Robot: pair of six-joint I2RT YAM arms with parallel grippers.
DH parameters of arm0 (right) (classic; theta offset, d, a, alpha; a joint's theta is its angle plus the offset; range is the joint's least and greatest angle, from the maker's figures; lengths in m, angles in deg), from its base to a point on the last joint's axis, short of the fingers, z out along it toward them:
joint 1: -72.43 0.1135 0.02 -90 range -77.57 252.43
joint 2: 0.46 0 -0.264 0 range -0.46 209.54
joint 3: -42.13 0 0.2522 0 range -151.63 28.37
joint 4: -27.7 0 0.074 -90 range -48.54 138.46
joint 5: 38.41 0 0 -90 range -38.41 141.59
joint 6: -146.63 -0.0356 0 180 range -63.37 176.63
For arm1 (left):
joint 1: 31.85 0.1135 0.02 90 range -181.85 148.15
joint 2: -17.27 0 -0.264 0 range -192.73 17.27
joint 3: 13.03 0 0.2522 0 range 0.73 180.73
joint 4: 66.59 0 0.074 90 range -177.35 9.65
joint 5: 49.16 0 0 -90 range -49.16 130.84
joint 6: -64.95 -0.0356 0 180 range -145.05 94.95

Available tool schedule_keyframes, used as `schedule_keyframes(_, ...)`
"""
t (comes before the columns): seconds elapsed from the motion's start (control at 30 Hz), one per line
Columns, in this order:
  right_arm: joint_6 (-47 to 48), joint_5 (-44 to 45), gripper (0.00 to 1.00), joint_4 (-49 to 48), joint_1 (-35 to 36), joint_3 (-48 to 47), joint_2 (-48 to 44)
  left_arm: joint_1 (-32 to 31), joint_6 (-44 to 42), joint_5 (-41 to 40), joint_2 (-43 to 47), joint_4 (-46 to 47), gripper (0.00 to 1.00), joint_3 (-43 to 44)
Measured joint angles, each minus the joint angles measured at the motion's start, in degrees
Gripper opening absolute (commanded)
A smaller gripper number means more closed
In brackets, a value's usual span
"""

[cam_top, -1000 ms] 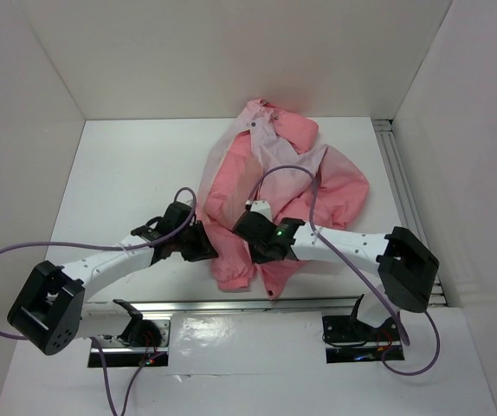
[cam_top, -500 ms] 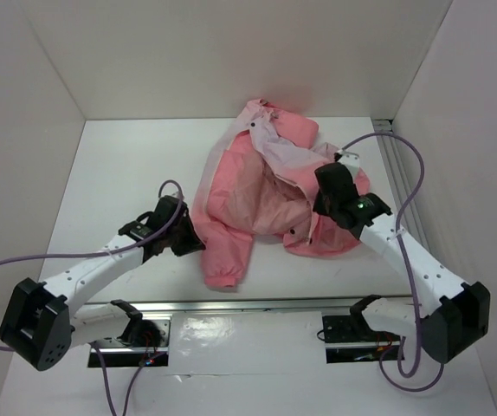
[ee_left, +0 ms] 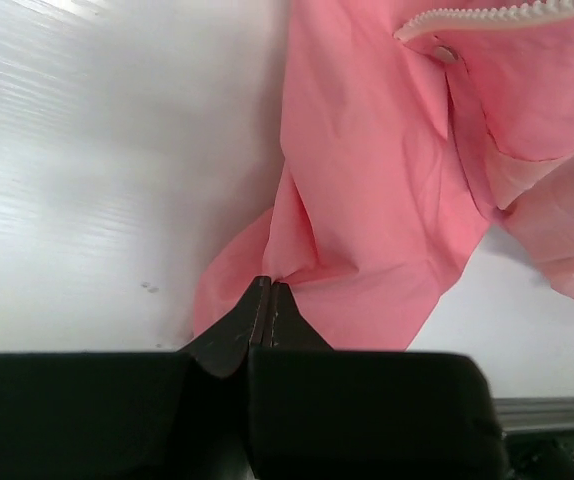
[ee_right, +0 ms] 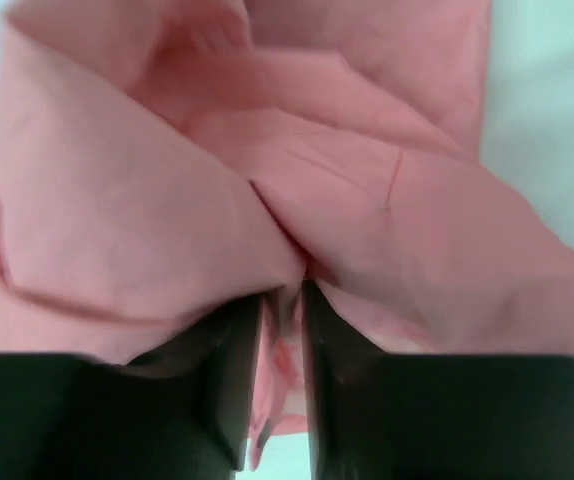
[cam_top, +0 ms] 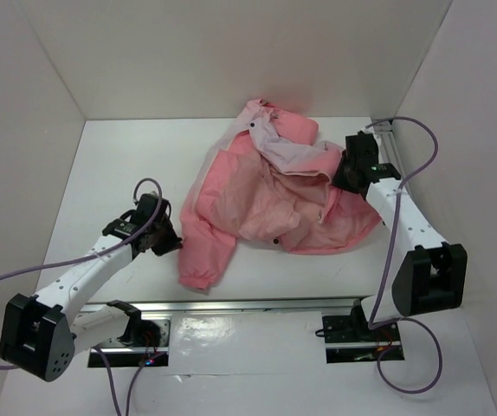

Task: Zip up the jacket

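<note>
1. Work surface: a white table [cam_top: 119,165] enclosed by plain white walls [cam_top: 231,52]; an aluminium rail [cam_top: 257,305] runs along the lower edge of the top view, where both arm bases are mounted.
2. Task item: the jacket [cam_top: 266,204] lies in the centre of the top view, slightly right of the middle; its front is open and rumpled; the coral hood [cam_top: 274,126] points to the upper edge of the frame; one sleeve [cam_top: 201,264] trails toward the lower left.
3. Left gripper [cam_top: 172,243]: positioned at the jacket's left edge, left of centre in the top view; in the left wrist view the fingers [ee_left: 252,325] are pressed together on a small fold of coral fabric, bottom centre of the frame; white table fills the left half of that view.
4. Detail, left wrist view: a row of white zipper teeth [ee_left: 487,14] runs along the upper right corner; a small snap button [ee_left: 445,53] sits just below its left end.
5. Right gripper [cam_top: 339,178]: positioned at the jacket's right edge, in the upper right of the top view; in the right wrist view the jaws stand narrowly apart, bottom centre; pink fabric lies in the gap and bunches over the fingertips [ee_right: 247,320].
6. Cabling: a purple cable [cam_top: 413,139] loops above the right arm, touching neither jacket nor table surface as far as visible.
</note>
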Motion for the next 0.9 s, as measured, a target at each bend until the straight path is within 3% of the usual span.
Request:
schedule_keyframes(0.07,0.6,-1.3,0.74,0.1,0.1,-2.6,0.0,0.6,-1.5,-0.6,0.6,-1.0,0.00,0.5)
schedule_keyframes(0.1,0.8,-1.6,0.78,0.1,0.4,-4.0,-0.3,0.6,-2.4,-0.8,0.8,-1.4,0.00,1.1)
schedule_keyframes(0.27,1.2,-2.8,0.79,0.4,5.9,-8.6,-4.4,0.6,-4.6,-1.6,1.3,-2.1,0.00,4.5)
schedule_keyframes(0.5,-0.2,-2.4,0.79,-1.1,20.2,-15.4,-4.7,0.9,-5.4,-1.8,1.2,-2.9,0.00,4.8)
schedule_keyframes(0.6,-1.5,-1.7,0.85,-1.4,28.0,-16.3,0.1,1.2,-5.2,-1.8,1.2,-2.9,0.00,4.5)
schedule_keyframes(0.7,-3.3,-1.5,1.00,-2.5,34.7,-18.1,7.8,1.6,-5.0,-1.8,1.4,-2.9,0.00,3.5)
schedule_keyframes(0.9,-7.6,0.7,1.00,-4.3,43.2,-24.1,22.1,2.1,-3.9,-1.1,2.9,-2.7,0.00,1.2)
